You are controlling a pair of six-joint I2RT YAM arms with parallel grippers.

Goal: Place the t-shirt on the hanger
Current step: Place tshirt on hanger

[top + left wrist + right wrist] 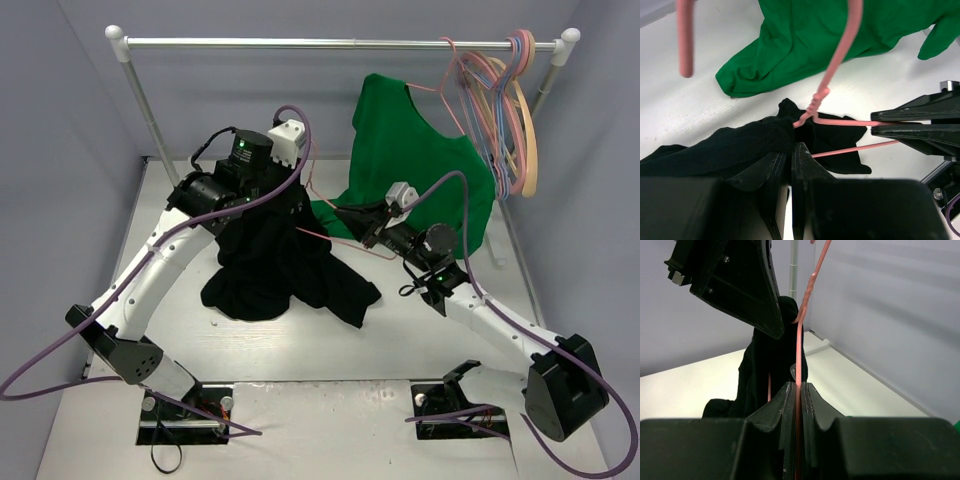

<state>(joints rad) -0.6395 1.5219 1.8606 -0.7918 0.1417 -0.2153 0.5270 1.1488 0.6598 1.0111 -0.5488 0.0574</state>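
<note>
Left gripper (pixel 791 150): jaws pressed almost together, and they're pinching a bunched fold of the t-shirt right at the tips, below the rail's (pixel 330 43) middle stretch.
Right gripper (pixel 797 390): jaws pinched tight on the hanger, the pink wire running straight up between the fingers; it sits below the rail, toward its right half.
T-shirt (pixel 270 270): black and lifted at the top, where the left gripper has it. The rest slumps in a heap onto the table (pixel 330 340), below the rail's middle and nearer the arm bases than the rail is.
Hanger (pixel 845 121): thin pink wire, well below the rail and not hooked on it. The twisted neck sits right at the raised bunch of black cloth. One shoulder wire reaches from there across to the right gripper, and the hook curves up and away.
Sleeve or collar: can't tell which part of the shirt the left jaws have.
Green t-shirt (pixel 420 170): hangs under the rail's right half, its lower edge spilling onto the table.
Spare hangers (pixel 505 110): a mixed cluster on the rail's right end.
</note>
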